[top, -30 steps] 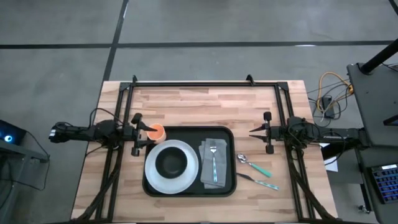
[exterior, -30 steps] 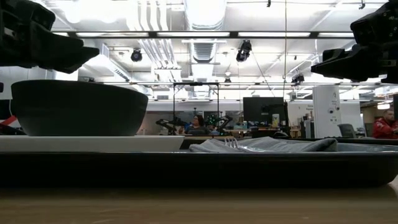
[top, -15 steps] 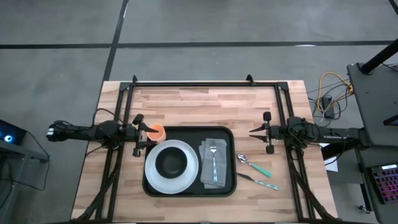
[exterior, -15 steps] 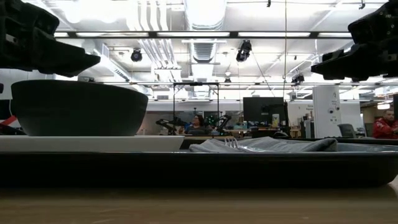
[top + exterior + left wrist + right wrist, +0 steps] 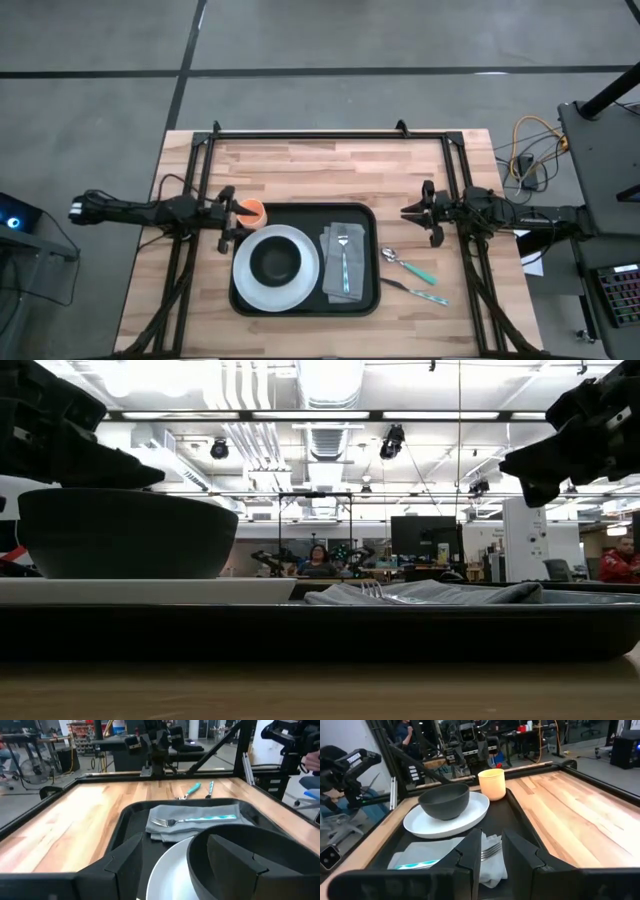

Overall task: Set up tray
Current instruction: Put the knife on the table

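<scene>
The black tray (image 5: 300,215) lies in the middle of the table. On it sit a white plate (image 5: 243,275) carrying a dark bowl (image 5: 275,260), and a grey napkin (image 5: 333,275) with a fork (image 5: 343,255) lying on top. An orange cup (image 5: 252,211) stands at the tray's far left corner. My left gripper (image 5: 233,217) hovers open at the tray's left edge, close beside the cup, and its wrist view (image 5: 175,865) looks over the bowl. My right gripper (image 5: 404,212) hangs right of the tray, open by a narrow gap (image 5: 491,845).
A teal-handled spoon (image 5: 408,264) and a second teal-handled utensil (image 5: 420,293) lie on the wood right of the tray. Black frame rails run along the far edge (image 5: 320,133) and both sides. Bare wood stretches between the tray and the far rail.
My left arm has lowered a little, and the low view shows its front dipping downward. My right gripper has stayed in place but rolled about its own length. The cup, plate, bowl and napkin have not moved.
</scene>
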Available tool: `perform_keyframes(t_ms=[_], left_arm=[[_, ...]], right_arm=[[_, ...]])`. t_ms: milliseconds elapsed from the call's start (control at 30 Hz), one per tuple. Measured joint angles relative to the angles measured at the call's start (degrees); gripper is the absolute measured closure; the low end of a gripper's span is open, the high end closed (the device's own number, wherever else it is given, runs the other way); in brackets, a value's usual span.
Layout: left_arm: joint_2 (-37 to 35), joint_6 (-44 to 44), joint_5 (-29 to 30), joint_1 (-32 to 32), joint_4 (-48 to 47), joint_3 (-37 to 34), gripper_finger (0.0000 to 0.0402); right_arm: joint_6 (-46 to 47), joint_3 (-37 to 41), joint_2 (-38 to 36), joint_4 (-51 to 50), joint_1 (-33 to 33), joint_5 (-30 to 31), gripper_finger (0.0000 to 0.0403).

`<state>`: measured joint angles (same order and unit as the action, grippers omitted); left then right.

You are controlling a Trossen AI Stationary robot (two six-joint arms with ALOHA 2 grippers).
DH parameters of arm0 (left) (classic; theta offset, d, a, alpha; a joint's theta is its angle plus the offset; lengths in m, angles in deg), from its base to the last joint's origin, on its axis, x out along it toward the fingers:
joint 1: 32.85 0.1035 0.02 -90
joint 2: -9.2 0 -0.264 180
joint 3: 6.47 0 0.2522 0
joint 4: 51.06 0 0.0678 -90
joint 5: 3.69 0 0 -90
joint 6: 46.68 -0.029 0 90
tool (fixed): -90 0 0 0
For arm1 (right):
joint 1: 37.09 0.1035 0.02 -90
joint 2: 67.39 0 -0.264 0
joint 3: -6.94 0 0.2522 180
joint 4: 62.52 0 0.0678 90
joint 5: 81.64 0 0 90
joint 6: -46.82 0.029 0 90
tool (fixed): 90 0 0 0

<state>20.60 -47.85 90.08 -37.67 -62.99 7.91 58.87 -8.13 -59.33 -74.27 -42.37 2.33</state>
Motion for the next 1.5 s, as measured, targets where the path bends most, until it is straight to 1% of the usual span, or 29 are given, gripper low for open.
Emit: perform_keyframes(t_ms=[400,467,633,833,1067,1233,1400,1500], left_arm=[[4.4,-0.7,0.0,0.0,1.0,0.0,0.0204],[4.5,0.6,-0.1,0.0,0.9,0.0,0.0204],[4.7,0.9,-0.1,0.0,1.1,0.0,0.0204],[4.7,1.6,-0.2,0.0,5.8,0.0,0.0204],[4.4,2.2,-0.3,0.0,6.1,0.0,0.0204],[0.9,1.0,-0.3,0.0,6.1,0.3,0.0204],[-6.3,0.8,-0.3,0.0,5.9,0.0,0.0204],[-11.0,0.9,-0.3,0.0,3.2,0.1,0.0204]], right_arm=[[0.0,0.0,0.3,0.0,0.0,0.1,0.0335],[0.0,0.0,0.6,-0.1,0.0,0.1,0.0335],[-1.2,0.0,1.6,0.0,0.0,0.3,0.0335],[-0.2,0.0,3.1,-0.1,0.0,0.3,0.0335],[0.0,0.0,4.8,0.0,0.0,0.3,0.0335],[0.3,0.0,4.9,0.1,0.0,0.3,0.0335],[1.5,0.0,4.9,0.2,0.0,0.3,0.0335],[1.5,0.0,4.9,0.2,0.0,0.3,0.0335]])
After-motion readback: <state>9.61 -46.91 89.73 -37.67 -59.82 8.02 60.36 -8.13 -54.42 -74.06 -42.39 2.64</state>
